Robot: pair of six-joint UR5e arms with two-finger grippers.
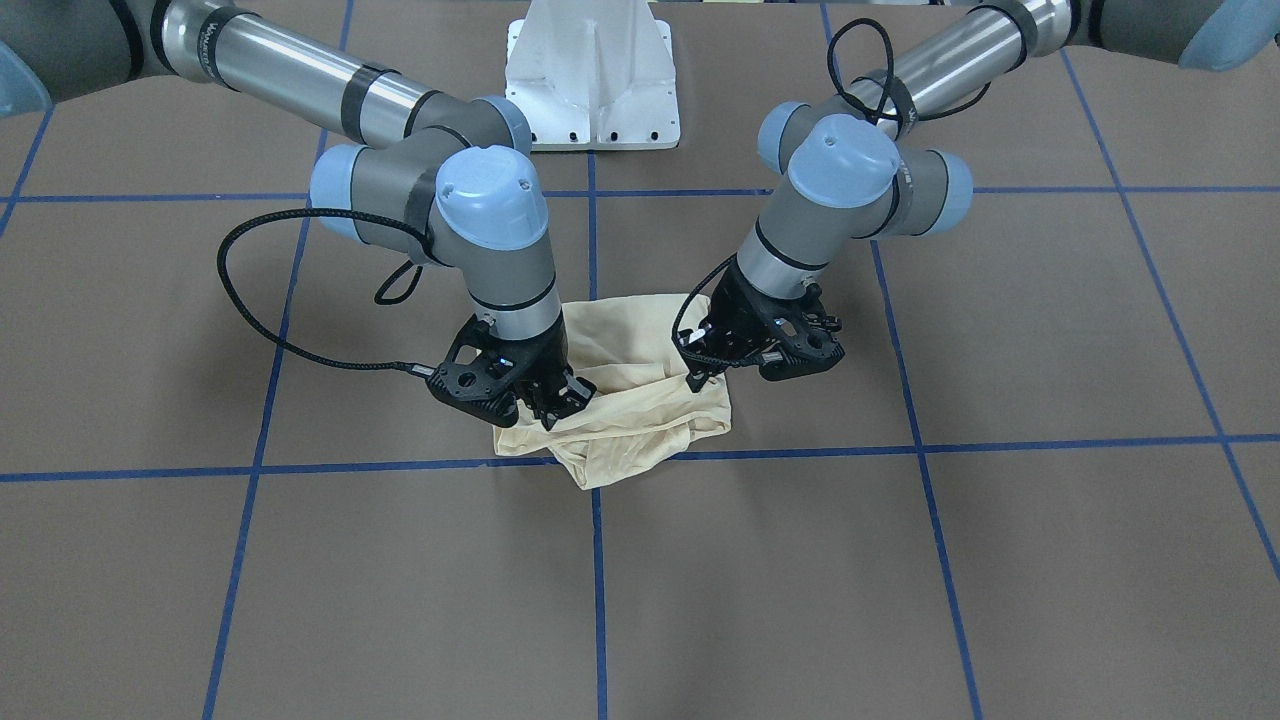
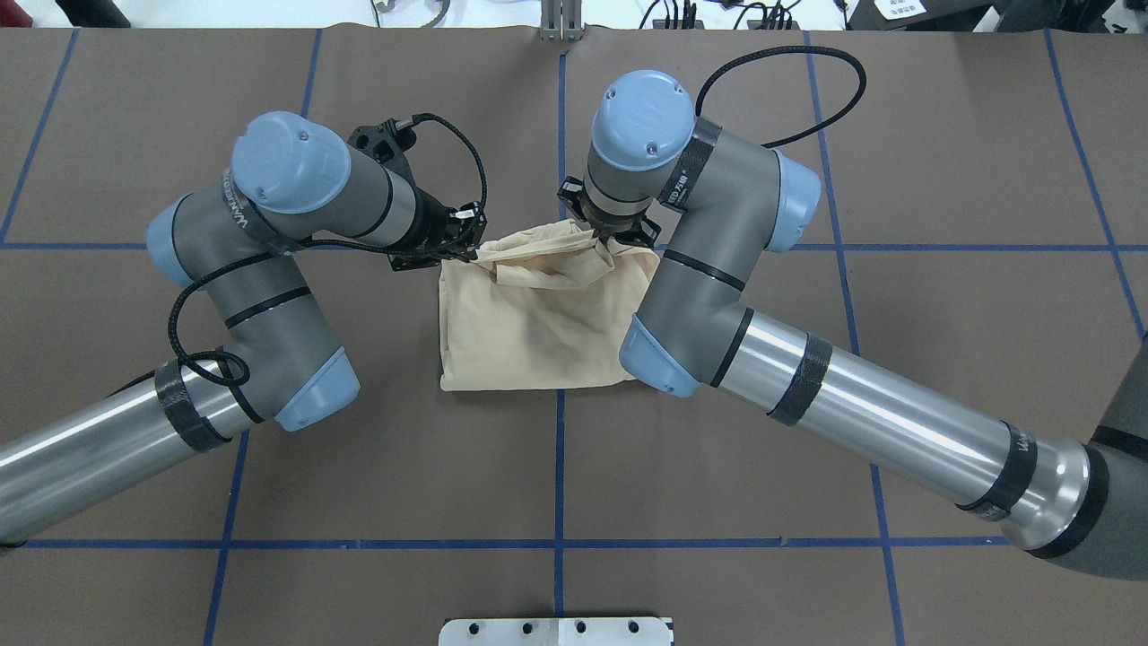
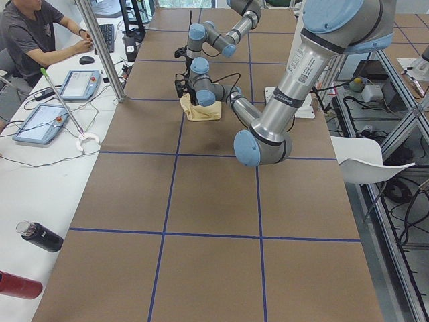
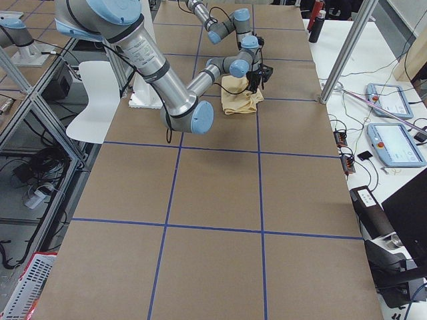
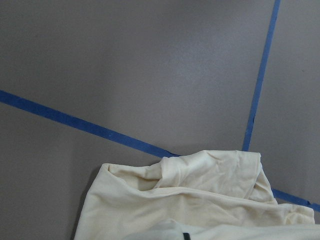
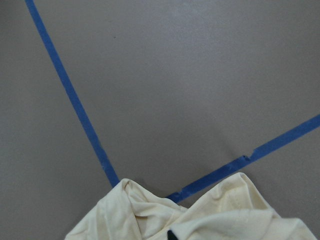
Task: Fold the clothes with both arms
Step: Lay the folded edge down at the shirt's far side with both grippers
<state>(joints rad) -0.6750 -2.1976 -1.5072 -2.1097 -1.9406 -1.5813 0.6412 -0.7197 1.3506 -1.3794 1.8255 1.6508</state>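
Left arm point(image 2: 260, 314) and right arm point(image 2: 717, 215): grey-silver tubes, pale blue joint caps point(image 2: 644, 108). Black bands point(image 2: 798, 381), black braided cables point(image 1: 219, 265).

Big brown table point(image 3: 201, 201) gridded with blue tape lines filled the floor. Alongside that table ran a long white workbench point(image 3: 27, 181), a seated person point(image 3: 33, 33) at its far end, a black bottle point(image 3: 40, 236) nearer. Across the table stood a white plastic chair point(image 3: 365, 161).
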